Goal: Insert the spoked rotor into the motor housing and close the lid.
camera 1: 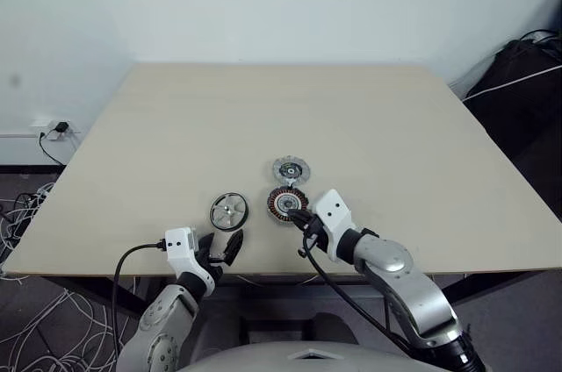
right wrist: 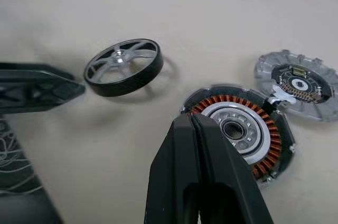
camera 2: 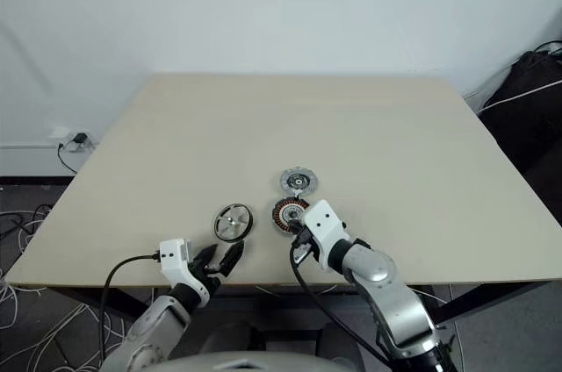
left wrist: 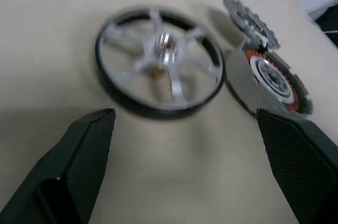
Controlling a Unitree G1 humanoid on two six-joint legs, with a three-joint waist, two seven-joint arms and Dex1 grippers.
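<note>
left claw wide – lined up below spoked rotor for pickup | right claw pinched empty – lower centre, beside motor housing

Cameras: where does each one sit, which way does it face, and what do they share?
Head pair: high, facing down over the table; both arms show.
Left wrist: behind the open left gripper, facing the spoked rotor.
Right wrist: behind the shut right gripper, facing the motor housing.
Shared: rotor, housing and lid appear in all.

Left gripper jaws spread, right gripper pinched together.
</note>
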